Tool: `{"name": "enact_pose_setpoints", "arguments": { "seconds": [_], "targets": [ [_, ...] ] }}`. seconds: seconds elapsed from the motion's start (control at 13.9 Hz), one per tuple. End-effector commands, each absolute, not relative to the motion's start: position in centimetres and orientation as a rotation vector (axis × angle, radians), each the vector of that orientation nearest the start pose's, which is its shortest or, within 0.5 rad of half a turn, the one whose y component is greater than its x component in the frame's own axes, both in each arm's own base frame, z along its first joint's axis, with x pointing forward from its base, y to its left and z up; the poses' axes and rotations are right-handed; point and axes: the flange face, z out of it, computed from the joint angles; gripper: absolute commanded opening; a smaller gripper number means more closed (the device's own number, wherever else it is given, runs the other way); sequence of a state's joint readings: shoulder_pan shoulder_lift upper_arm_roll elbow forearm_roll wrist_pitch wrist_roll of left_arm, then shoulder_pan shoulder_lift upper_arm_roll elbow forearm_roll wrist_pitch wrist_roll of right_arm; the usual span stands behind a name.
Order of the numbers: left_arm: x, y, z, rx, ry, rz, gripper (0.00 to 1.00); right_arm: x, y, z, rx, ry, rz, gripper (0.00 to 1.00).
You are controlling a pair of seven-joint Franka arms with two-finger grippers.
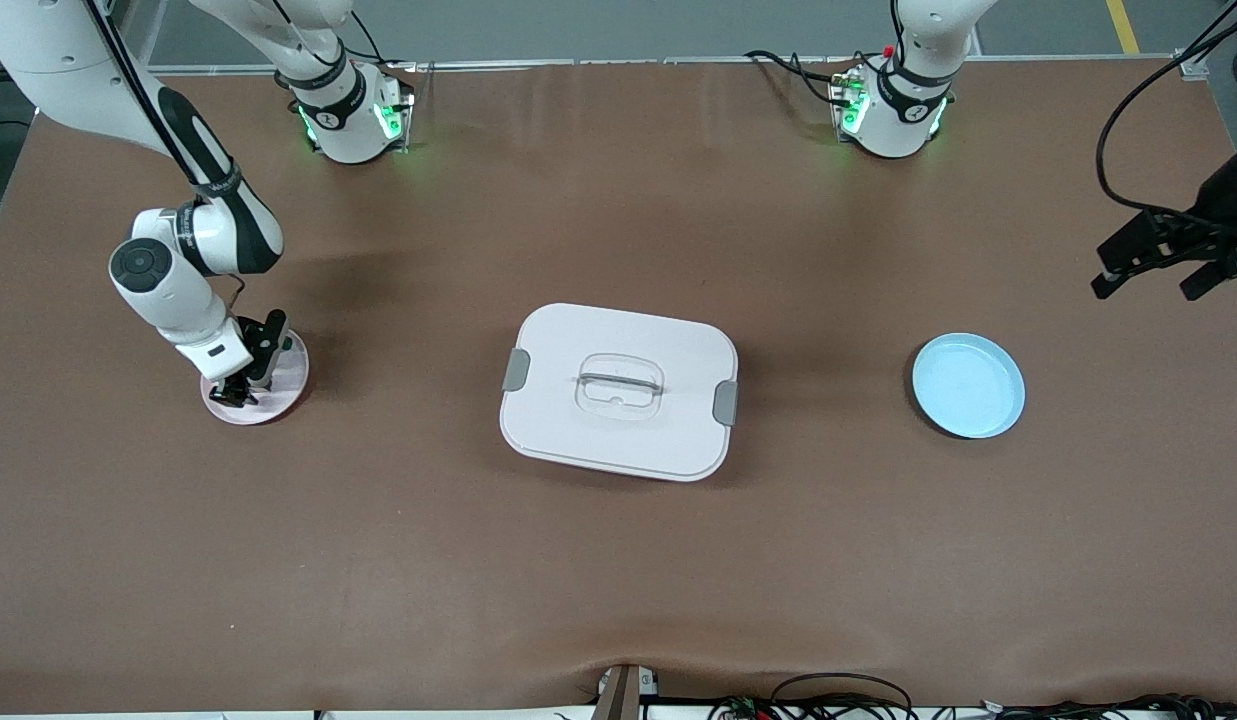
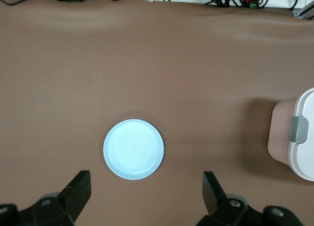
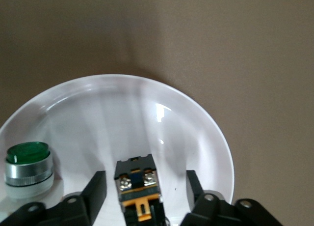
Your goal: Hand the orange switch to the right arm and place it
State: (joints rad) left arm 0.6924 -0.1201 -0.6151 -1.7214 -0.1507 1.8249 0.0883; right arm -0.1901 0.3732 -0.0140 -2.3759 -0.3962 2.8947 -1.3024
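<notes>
Right gripper [image 3: 142, 196] sitting open around orange switch [image 3: 138, 186] on pink plate [image 3: 196, 132]; lifting off-centre risks tipping it; left gripper [image 2: 144, 194] open and moving

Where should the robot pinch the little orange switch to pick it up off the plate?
Probably from straight above, pinching the orange switch across its two flat black sides. It lies on the pink plate between the open fingers of the right gripper, already lined up that way.

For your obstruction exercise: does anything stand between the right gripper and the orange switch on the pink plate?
Nothing visible does. The orange switch lies on the pink plate directly between the open fingers of the right gripper. The green-capped part sits beside it on the plate, outside the fingers.
</notes>
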Motion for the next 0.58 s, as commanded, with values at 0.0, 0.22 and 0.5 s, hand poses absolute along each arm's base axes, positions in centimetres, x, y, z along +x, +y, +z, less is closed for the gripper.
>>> {"name": "enact_pose_setpoints", "arguments": {
  "seconds": [0.0,0.22,0.5],
  "targets": [
    [55.5,1.6,64.5,-3.189,-0.008,-0.336,1.00,51.5,-8.7,18.2,-2.479,-2.249,-0.030,1.00],
    [55.9,1.7,64.5,-3.194,-0.003,-0.339,1.00,51.7,-8.7,18.6,-2.481,-2.253,-0.033,1.00],
    [55.9,0.7,64.4,-3.180,0.032,-0.330,1.00,52.5,-8.8,19.8,-2.482,-2.229,0.053,1.00]
  ]
}}
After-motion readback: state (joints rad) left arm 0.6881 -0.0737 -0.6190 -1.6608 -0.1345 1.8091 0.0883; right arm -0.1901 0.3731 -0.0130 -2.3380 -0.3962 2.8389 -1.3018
